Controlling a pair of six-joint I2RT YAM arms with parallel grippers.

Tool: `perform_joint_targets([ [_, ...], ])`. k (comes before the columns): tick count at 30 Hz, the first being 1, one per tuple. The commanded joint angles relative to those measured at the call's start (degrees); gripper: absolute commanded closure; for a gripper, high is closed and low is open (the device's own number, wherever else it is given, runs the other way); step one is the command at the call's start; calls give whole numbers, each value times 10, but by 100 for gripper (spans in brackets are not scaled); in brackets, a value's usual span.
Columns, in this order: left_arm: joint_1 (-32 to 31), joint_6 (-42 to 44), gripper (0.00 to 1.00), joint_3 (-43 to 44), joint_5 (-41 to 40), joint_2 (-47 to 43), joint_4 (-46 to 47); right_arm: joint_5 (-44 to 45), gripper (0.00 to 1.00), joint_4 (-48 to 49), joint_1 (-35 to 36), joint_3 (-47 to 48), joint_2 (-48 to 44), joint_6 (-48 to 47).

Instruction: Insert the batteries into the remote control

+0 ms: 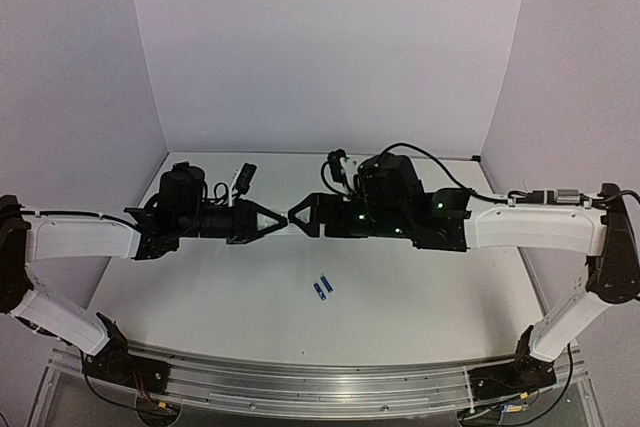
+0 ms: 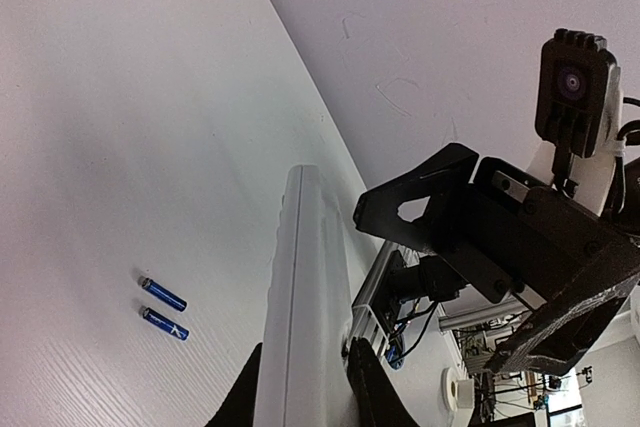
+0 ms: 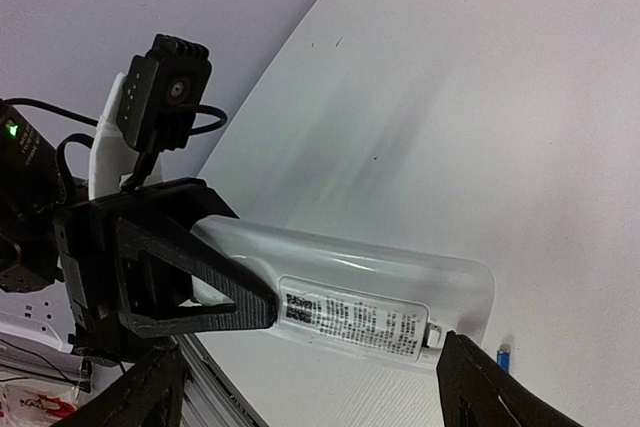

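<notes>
The white remote control [image 2: 305,297] is held above the table, edge-on between the fingers of my left gripper [image 2: 305,394], which is shut on it. In the right wrist view its back [image 3: 365,292] faces the camera, with a printed label on the battery cover. My right gripper [image 3: 312,397] stands open just in front of the remote's free end, with one finger [image 3: 485,387] close to the cover's latch corner. The two grippers meet tip to tip at mid-table, left gripper [image 1: 274,219] and right gripper [image 1: 298,215]. Two blue batteries [image 1: 322,287] lie side by side on the table, also seen as batteries [image 2: 164,309].
A black and white cabled camera sits on each gripper. The aluminium rail [image 1: 300,382] runs along the near edge. White walls close off the back and both sides.
</notes>
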Motion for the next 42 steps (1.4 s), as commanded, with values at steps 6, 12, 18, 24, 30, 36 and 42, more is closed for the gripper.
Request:
perform_joint_targets([
  [6,-3,14,100,31,14,0,36,12,17,0,1,32,23,2],
  [12,-3,15,100,28,19,-1,48,14,17,0,1,38,29,-3],
  [18,-3,17,100,25,20,-4,59,20,17,-1,1,42,38,-4],
  [24,-3,20,100,28,15,-6,59,36,18,-5,1,42,42,5],
  [30,-3,23,100,35,11,-4,53,67,18,-32,0,49,50,6],
  [36,-3,24,100,43,16,5,56,39,18,-33,0,70,73,5],
  [42,-3,22,100,49,11,12,48,24,19,-34,0,87,76,-6],
])
